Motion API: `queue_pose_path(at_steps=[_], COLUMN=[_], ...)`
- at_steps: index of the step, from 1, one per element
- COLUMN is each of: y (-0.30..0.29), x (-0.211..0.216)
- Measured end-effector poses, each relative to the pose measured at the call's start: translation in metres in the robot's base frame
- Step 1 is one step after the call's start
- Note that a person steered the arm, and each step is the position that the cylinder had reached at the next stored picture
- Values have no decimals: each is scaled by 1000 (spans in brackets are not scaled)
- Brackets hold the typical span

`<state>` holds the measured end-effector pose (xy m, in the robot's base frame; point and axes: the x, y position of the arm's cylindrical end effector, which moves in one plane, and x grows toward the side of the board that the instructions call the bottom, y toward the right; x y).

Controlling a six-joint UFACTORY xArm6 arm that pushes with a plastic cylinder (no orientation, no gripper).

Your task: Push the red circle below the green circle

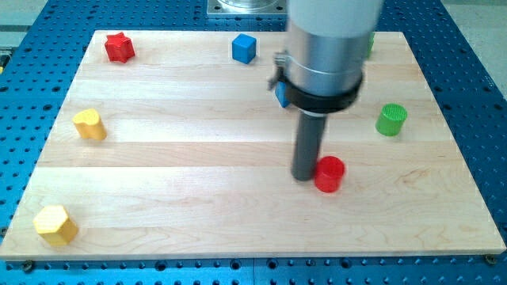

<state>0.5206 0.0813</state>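
Note:
The red circle (329, 174) is a short red cylinder on the wooden board, right of centre. The green circle (390, 119) is a short green cylinder further to the view's right and higher up. My tip (305, 176) rests on the board, touching the red circle's left side. The red circle lies below and to the left of the green circle. The rod's wide silver body hides part of the board's top.
A red star (119, 47) sits at the top left, a blue cube (244, 48) at the top centre. A blue block (280, 94) is partly hidden behind the rod. A yellow block (89, 124) is at the left, a yellow hexagon (55, 225) at the bottom left. A green piece (370, 43) peeks out at the top right.

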Motion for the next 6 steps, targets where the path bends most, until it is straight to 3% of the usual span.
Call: queue_pose_path(at_steps=[1, 3, 4, 6], y=[-25, 91, 98, 105], x=[1, 18, -16, 21])
